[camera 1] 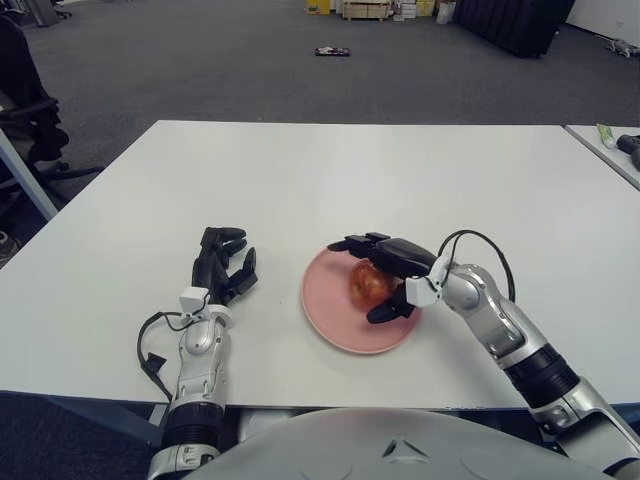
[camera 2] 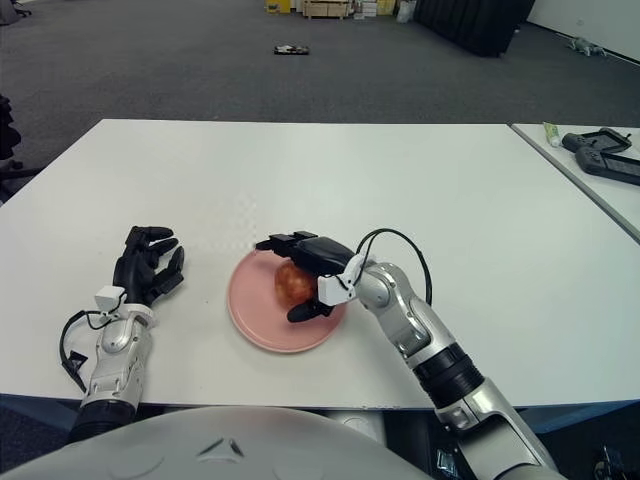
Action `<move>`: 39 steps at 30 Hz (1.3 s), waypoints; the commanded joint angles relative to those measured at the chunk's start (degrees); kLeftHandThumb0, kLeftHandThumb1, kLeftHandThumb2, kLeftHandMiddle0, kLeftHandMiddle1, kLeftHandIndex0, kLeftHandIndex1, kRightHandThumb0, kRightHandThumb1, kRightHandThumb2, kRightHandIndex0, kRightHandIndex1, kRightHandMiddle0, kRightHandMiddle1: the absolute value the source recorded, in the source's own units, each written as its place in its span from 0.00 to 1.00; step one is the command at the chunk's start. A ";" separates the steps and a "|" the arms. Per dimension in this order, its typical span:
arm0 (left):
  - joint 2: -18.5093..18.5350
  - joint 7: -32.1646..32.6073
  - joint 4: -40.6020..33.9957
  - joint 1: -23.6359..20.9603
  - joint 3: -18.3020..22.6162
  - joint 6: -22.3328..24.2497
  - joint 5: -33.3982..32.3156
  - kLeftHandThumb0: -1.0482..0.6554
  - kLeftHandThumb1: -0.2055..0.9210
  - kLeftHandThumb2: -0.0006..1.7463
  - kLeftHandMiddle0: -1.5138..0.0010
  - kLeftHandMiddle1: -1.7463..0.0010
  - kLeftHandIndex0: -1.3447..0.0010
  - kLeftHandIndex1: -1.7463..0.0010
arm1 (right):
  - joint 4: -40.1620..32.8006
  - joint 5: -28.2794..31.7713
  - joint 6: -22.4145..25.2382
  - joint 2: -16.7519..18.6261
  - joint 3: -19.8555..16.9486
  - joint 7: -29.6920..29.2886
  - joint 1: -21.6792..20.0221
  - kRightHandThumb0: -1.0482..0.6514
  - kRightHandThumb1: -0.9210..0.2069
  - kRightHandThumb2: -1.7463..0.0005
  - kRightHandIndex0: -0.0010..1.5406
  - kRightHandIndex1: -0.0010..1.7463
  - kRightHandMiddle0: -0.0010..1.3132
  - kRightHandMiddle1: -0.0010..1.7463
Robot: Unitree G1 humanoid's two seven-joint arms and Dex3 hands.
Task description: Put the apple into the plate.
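A red-yellow apple [camera 1: 372,287] sits on the pink plate [camera 1: 328,318] near the middle front of the white table [camera 1: 330,180]. My right hand [camera 1: 357,280] reaches in from the right and straddles the apple. Its fingers [camera 1: 365,243] stretch out flat just above the apple, and the thumb [camera 1: 388,310] lies at the apple's near side. The fingers are spread and not closed on the fruit. My left hand [camera 1: 222,265] shows left of the plate, fingers relaxed and holding nothing.
A second table [camera 2: 600,160] at the right edge holds a controller [camera 2: 600,150] and a green tube [camera 2: 553,133]. A black chair [camera 1: 25,120] stands at the far left. The floor beyond holds boxes [camera 1: 365,10] and a small dark object [camera 1: 332,51].
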 commanded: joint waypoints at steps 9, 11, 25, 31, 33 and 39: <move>-0.16 0.09 3.18 1.19 -0.14 0.91 0.34 0.61 0.73 0.50 0.67 0.17 0.78 0.00 | -3.11 14.71 -1.17 -1.21 -7.25 3.38 1.80 0.00 0.31 0.68 0.00 0.00 0.00 0.00; -0.13 0.23 2.95 1.26 -0.19 1.30 0.44 0.61 0.73 0.50 0.68 0.17 0.78 0.00 | -2.62 18.61 -2.13 0.22 -8.35 3.36 2.66 0.00 0.27 0.70 0.00 0.00 0.00 0.00; -0.36 0.42 1.95 1.41 0.13 2.95 -0.11 0.61 0.77 0.46 0.67 0.20 0.79 0.00 | 4.54 39.16 -7.40 6.80 -20.57 3.30 7.62 0.00 0.01 0.78 0.00 0.00 0.00 0.00; -0.50 0.33 1.84 1.53 0.27 2.68 -0.31 0.61 0.78 0.44 0.67 0.21 0.80 0.00 | 9.53 48.51 -7.52 14.09 -25.50 2.10 6.09 0.02 0.03 0.73 0.00 0.00 0.00 0.04; -0.52 0.22 1.72 1.58 0.31 2.78 -0.43 0.61 0.78 0.44 0.67 0.21 0.80 0.00 | 9.61 51.77 -7.19 16.60 -26.89 1.55 5.76 0.04 0.06 0.71 0.01 0.06 0.00 0.13; -0.47 0.16 1.46 1.62 0.25 3.07 -0.38 0.61 0.79 0.44 0.67 0.21 0.80 0.00 | 7.20 49.89 -7.32 22.60 -30.22 -8.12 7.51 0.14 0.09 0.60 0.05 0.49 0.00 0.57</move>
